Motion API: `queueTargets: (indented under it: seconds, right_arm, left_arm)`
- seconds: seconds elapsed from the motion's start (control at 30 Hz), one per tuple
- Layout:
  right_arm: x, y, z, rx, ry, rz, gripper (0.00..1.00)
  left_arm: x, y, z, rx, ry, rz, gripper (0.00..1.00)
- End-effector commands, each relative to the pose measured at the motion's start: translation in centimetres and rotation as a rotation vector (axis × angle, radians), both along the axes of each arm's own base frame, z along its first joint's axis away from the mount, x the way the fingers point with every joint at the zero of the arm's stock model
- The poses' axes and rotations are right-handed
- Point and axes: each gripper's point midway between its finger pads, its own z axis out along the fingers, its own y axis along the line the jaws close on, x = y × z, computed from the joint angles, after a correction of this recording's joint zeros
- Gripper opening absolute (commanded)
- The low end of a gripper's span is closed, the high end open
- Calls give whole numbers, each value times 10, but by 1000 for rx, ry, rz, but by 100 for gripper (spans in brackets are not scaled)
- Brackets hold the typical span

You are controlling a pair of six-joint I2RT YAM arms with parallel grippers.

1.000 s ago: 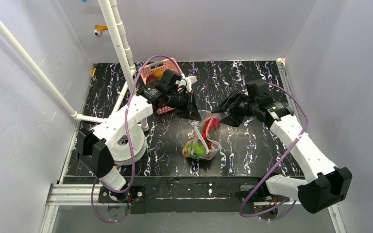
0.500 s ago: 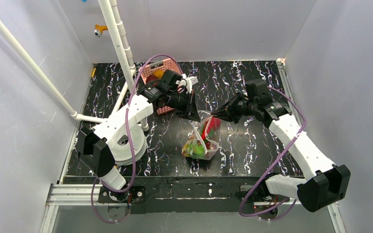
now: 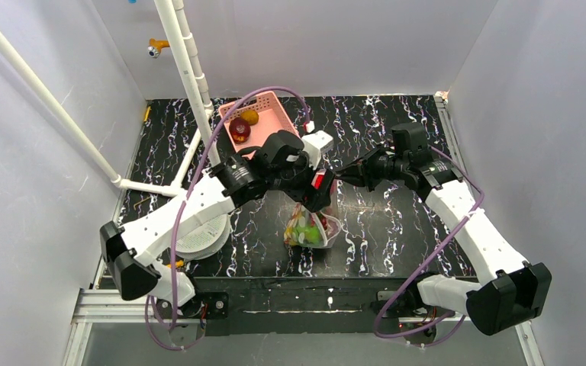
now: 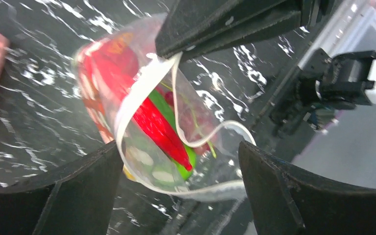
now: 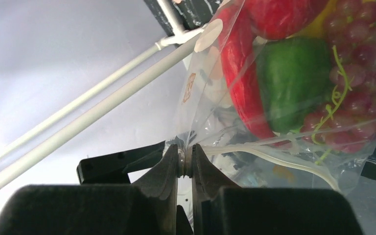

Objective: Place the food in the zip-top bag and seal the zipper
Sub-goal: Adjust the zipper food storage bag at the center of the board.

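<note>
Since a second ago the left arm has risen a little and turned, and its left jaws, then pinched on the bag's rim, now stand wide apart either side of the open mouth. The right jaws have closed and are clamped on the zip-top bag point(image 3: 313, 227) by its edge. The bag stays mid-desk point(image 3: 381, 122), its zipper point(image 4: 142, 93) unsealed, with a red pepper point(image 4: 156, 127), a green pepper point(image 5: 293, 78) and grapes point(image 5: 357, 103) inside.
</note>
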Motion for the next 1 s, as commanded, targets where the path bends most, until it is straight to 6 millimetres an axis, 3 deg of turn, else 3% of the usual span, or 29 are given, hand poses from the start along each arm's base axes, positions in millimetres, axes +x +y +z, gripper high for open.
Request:
queueTargets:
  seconds: [0.0,0.23,0.53,0.8,0.87,0.97]
  right_arm:
    - [-4,9,44,177,-26,1,1]
    - [-7,10,69,259,-28,-16,1]
    - [-11,6,89,316,-12,-60,1]
    - [-6,-4,104,358,-30,-174,1]
    - [-5,-6,110,367,-43,-185,1]
    - [-4,-7,114,357,-47,-196,1]
  left_arm:
    - [20,11,29,38,-290,54,85]
    - [26,3,34,95,-434,61,81]
    - [27,-7,37,102,-488,46,63]
    - [15,-25,33,94,-510,29,68]
    - [17,-27,30,102,-518,56,63]
    - [23,-26,30,105,-541,96,46]
